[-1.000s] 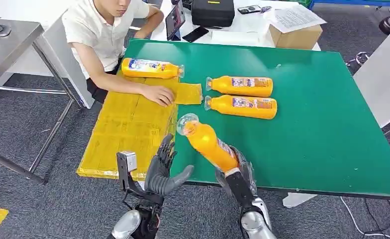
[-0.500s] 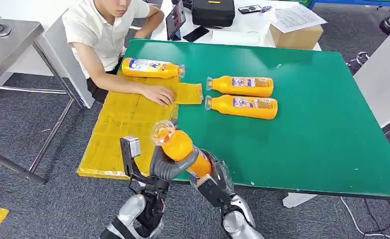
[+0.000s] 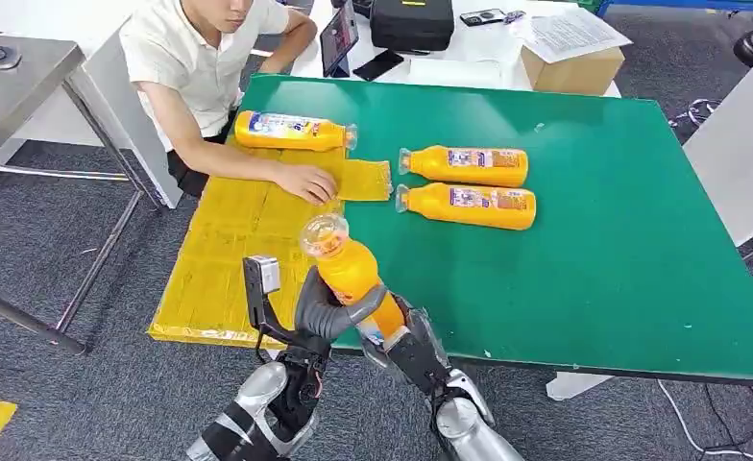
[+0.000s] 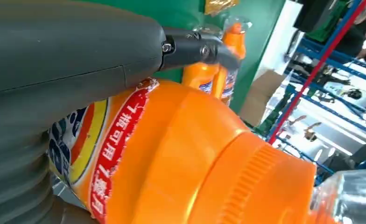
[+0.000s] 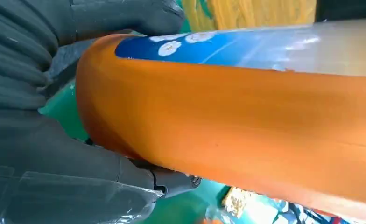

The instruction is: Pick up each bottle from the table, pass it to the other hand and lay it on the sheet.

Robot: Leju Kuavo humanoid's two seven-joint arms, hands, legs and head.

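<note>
An orange juice bottle (image 3: 350, 274) stands tilted above the table's near edge, its clear cap toward the yellow sheet (image 3: 229, 254). My left hand (image 3: 326, 312) wraps its middle, and my right hand (image 3: 406, 344) grips its base. The left wrist view shows the thumb (image 4: 69, 56) lying across the bottle (image 4: 186, 154). In the right wrist view, my right hand (image 5: 36, 121) clasps the bottle (image 5: 246, 121). One bottle (image 3: 291, 132) lies at the sheet's far end. Two more bottles (image 3: 464, 166) (image 3: 469, 206) lie side by side on the green table (image 3: 632, 250).
A person sits at the table's far left with a hand (image 3: 305, 182) resting on the sheet. A tablet (image 3: 338, 38), a black case (image 3: 411, 24) and a cardboard box (image 3: 571, 67) stand beyond the table. A metal table (image 3: 17, 67) is at the left.
My right hand carried the bottle left from over the table toward the sheet's edge. My left hand, open and apart a second ago, has closed round the bottle.
</note>
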